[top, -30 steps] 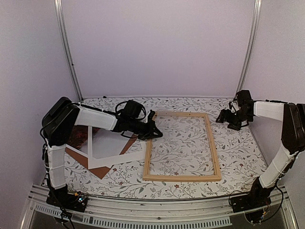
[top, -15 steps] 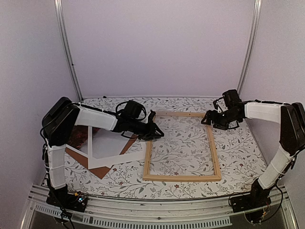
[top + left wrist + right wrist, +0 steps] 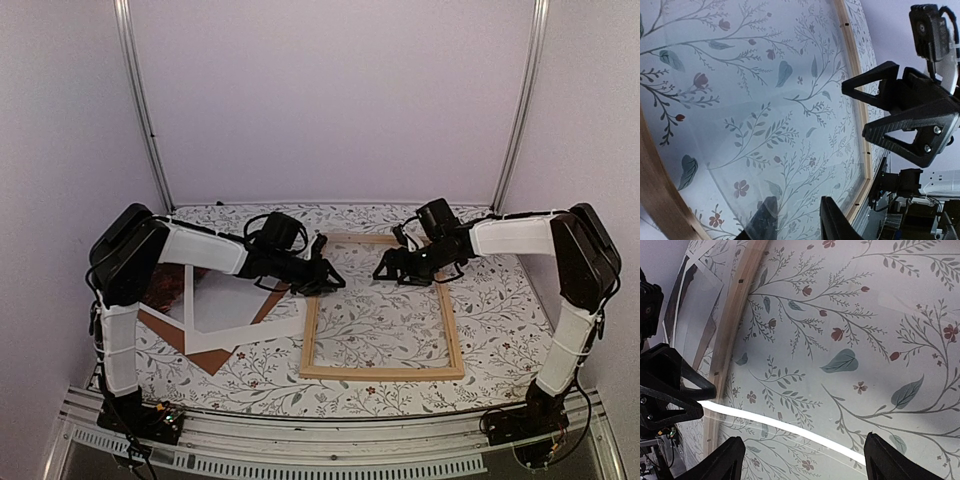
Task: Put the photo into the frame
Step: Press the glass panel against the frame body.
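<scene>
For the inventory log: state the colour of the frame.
The frame is light natural wood; best seen in the top external view.

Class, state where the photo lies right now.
Top view: the photo lies on the left side of the table beneath the left arm, stacked with the white mat and brown backing board, left of the wooden frame.

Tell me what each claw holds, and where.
Nothing is gripped: left claw stands parted at the edge of the clear sheet, right claw wide open over the frame.

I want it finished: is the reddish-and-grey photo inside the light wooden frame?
No, the reddish-and-grey photo lies outside, left of the light wooden frame.
</scene>
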Robot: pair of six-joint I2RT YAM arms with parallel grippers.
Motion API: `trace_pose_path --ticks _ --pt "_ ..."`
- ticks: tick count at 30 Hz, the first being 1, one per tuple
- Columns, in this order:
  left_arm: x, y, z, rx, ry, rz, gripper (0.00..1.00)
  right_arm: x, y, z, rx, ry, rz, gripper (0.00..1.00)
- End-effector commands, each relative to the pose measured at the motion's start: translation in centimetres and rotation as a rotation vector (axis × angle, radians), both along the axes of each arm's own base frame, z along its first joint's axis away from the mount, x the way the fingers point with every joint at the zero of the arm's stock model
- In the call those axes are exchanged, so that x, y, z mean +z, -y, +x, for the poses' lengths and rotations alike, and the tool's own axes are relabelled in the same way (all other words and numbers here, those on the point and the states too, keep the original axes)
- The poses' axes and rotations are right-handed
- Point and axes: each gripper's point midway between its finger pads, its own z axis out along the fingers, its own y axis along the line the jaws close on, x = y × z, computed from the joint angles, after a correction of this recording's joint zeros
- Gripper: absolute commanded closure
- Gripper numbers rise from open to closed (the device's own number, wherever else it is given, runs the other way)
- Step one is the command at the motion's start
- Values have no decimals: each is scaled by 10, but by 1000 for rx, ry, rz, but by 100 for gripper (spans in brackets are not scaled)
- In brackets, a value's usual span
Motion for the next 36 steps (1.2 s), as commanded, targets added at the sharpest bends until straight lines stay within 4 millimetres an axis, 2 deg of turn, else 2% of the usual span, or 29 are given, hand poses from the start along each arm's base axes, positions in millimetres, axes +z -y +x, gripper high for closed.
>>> trace_pose_path --ticks 1,7,15,22,36 --pt "-2 7 -1 -16 14 -2 67 -6 -17 2 28 -29 56 14" --pt "1 7 -1 -12 19 -6 63 -36 -16 -4 27 -100 26 14" --pt "9 -2 0 7 58 25 54 -48 -10 -7 17 -123 -9 14" --pt "9 -19 1 37 89 100 50 -46 -8 -7 12 -117 -18 14" --pt "9 -53 9 99 164 236 49 -34 -9 -4 14 -96 -16 14"
